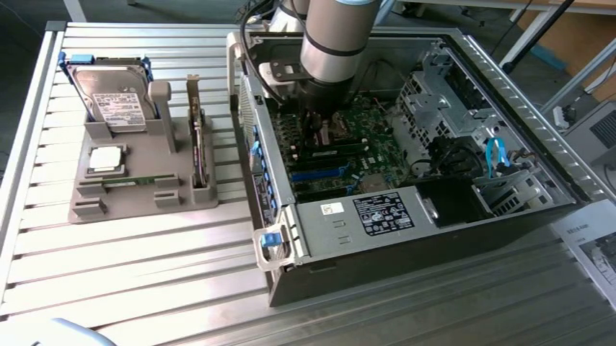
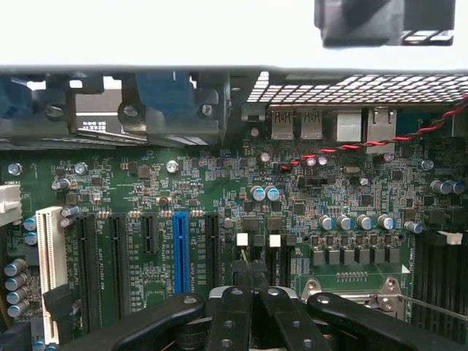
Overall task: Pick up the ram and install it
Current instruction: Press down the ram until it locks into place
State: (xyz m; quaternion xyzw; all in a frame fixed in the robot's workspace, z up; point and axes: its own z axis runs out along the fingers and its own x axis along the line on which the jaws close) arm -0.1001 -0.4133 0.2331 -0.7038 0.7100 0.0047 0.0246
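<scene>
Hovering inside the open case (image 1: 500,72), my arm (image 1: 337,36) reaches down over the motherboard (image 1: 347,137). My tool (image 2: 248,281) sits low above the board, fingers (image 2: 232,307) pressed together with nothing between them — no stick in the grip.

Another ram (image 1: 130,181) stick lies flat in its slot on the grey holder (image 1: 115,209), out on the desk (image 1: 144,274) to the exterior view's left of the case, well apart from my tool. It looks untouched. Beside it on the same holder: the silver processor (image 1: 106,158), the hard drive (image 1: 114,97) standing upright behind, and the dark card (image 1: 198,137) on edge nearer the case.

From the wrist view, the tool tip points at the board near the small white connectors (image 2: 258,239), between the blue slot (image 2: 180,248) and the dark slots (image 2: 439,274) at the far side. The processor socket's metal frame (image 2: 351,289) is just beside the tool.

Progress, as I judge it — late. Pickup done, the stick is not in hand, and a stick stands in the slot by my tool. At most pressing it home remains.
</scene>
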